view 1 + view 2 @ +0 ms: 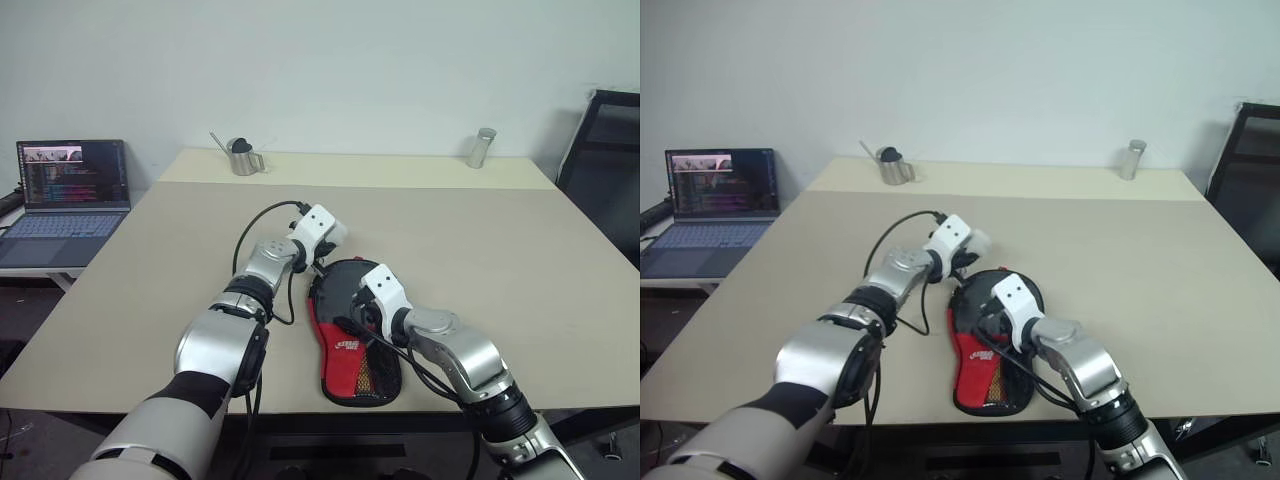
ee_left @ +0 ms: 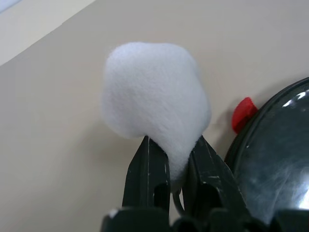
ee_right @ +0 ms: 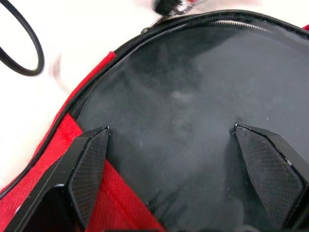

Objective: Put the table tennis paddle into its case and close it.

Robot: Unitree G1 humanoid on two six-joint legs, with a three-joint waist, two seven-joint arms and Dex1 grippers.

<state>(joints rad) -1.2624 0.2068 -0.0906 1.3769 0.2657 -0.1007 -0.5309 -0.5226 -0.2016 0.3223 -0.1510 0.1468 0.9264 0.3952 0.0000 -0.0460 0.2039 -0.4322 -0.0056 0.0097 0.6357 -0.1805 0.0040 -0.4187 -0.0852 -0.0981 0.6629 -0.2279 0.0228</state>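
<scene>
- Table (image 1: 520, 260), beige and wide, is carrying the case; a second, paler table is butting against its far edge.
- Laptop (image 1: 70, 195) is sitting open on a lower surface at far left, its screen glowing.
- Case (image 1: 350, 345) is lying flat near the table's near edge, round black end pointing far, red mesh part with white logo pointing near.
- Paddle is not showing as a separate thing; I cannot tell whether it is lying inside the case.
- Right gripper (image 3: 183, 159) is hovering over the case's round black end, its jaws standing wide apart with nothing between them.
- Left gripper (image 2: 171, 164) is sitting just left of the case's far end, its jaws pinching a white fluffy tuft (image 2: 154, 92).
- Metal watering can (image 1: 241, 156) is standing on the far table, left of middle.
- Metal cup (image 1: 482, 147) is standing on the far table, toward the right.
</scene>
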